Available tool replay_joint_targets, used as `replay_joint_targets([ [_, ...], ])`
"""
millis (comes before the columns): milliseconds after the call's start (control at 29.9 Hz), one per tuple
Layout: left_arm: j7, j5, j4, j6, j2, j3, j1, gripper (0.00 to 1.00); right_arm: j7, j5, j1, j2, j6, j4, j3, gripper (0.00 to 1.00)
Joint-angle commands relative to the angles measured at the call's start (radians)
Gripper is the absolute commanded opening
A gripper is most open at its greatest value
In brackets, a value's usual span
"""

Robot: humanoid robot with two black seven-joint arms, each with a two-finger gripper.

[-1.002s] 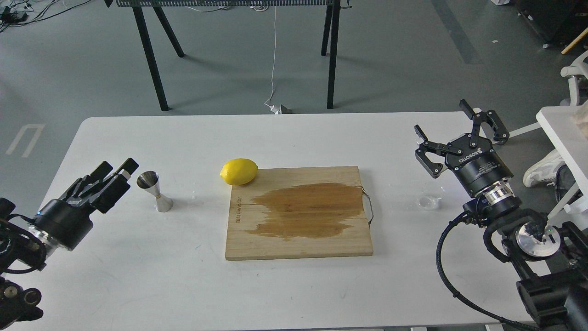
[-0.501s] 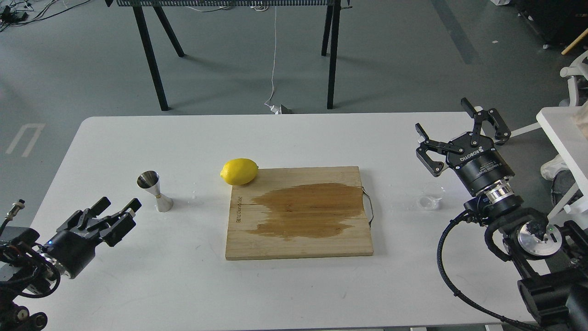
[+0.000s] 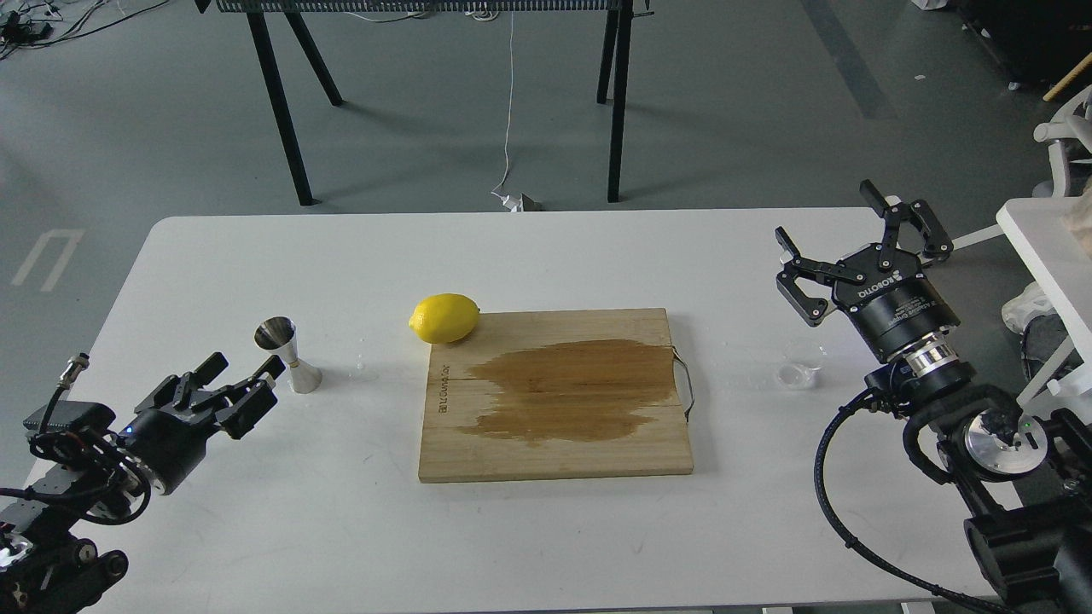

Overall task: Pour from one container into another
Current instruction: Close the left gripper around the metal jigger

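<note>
The small steel jigger (image 3: 287, 356) stands upright on the white table (image 3: 546, 256), left of the lemon. My left gripper (image 3: 242, 370) hovers low just in front and to the left of the jigger, open, with nothing between its fingers. The tiny clear cup (image 3: 798, 370) sits on the table right of the cutting board. My right gripper (image 3: 826, 213) is raised behind and to the right of the cup, open and empty, with its fingers pointing away from me.
A yellow lemon (image 3: 444, 318) rests at the back left corner of a wooden cutting board (image 3: 478, 456) with a large wet stain. A second white surface (image 3: 1045, 247) juts in at the right edge. Black table legs stand on the floor beyond.
My left arm dropped down toward the table's front, then edged right toward the jigger, its fingers still open. The right gripper shifted only slightly. The jigger and cup have not moved.
</note>
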State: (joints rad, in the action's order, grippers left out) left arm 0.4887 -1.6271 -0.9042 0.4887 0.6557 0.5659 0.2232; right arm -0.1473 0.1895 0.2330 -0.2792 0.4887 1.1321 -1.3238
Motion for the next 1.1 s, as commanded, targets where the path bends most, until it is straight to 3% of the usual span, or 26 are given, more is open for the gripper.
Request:
replay_joint_targets([
  [0,0.000,0.001,0.036,0.000,-0.024,-0.024,0.024,0.98,0.000,-0.001,0.000,0.000,0.000,0.000,-0.003,0.99],
  [635,0.000,0.000,0.079,0.000,-0.082,-0.029,0.045,0.98,0.000,-0.001,0.002,0.000,0.000,0.000,-0.006,0.99],
  [1069,0.000,0.001,0.171,0.000,-0.140,-0.070,0.111,0.98,0.000,0.001,0.002,-0.002,0.000,0.000,-0.012,0.99],
])
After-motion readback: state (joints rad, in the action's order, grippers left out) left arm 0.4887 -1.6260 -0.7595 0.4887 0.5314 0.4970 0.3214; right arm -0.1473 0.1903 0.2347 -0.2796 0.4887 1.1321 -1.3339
